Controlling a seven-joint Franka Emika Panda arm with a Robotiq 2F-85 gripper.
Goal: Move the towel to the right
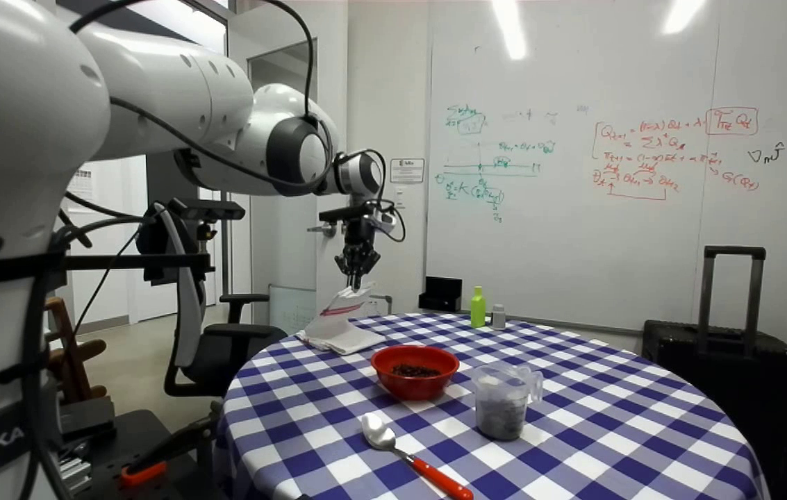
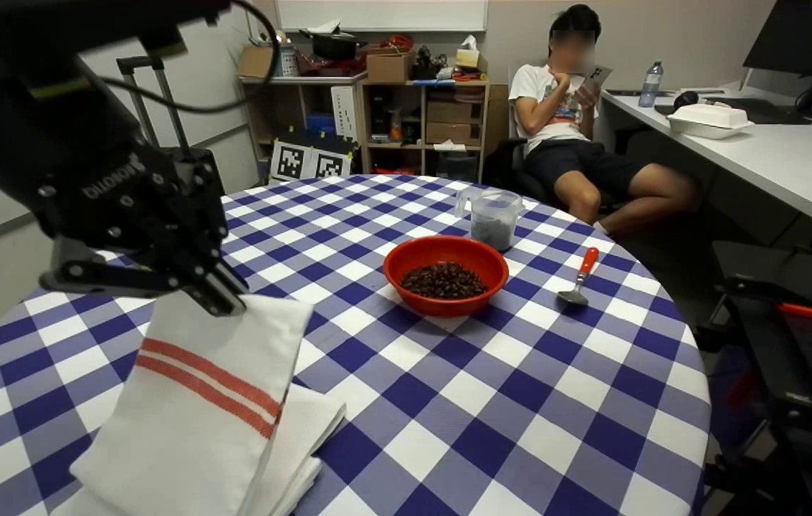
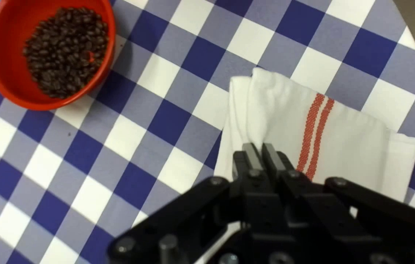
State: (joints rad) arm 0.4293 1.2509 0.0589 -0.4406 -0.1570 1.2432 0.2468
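The towel is white with a pair of reddish stripes and shows in both exterior views (image 1: pixel 341 330) (image 2: pixel 183 416) and in the wrist view (image 3: pixel 354 143). It lies folded near the table's edge, with its upper layer lifted at one end. My gripper (image 1: pixel 354 285) is shut on that raised end. In an exterior view the fingertips (image 2: pixel 228 304) pinch the cloth near its top edge, beyond the stripes. In the wrist view the fingers (image 3: pixel 262 150) stand close together with a fold of cloth between them. The lower layers rest on the table. The gripper body hides part of the towel in the wrist view.
A red bowl (image 1: pixel 414 391) of dark beans stands near the towel. A clear measuring cup (image 1: pixel 502 413) and a red-handled spoon (image 1: pixel 428 472) lie beyond it. A green bottle (image 1: pixel 478 309) and a small grey jar (image 1: pixel 498 318) stand at the table's edge. A person (image 2: pixel 556 100) sits behind.
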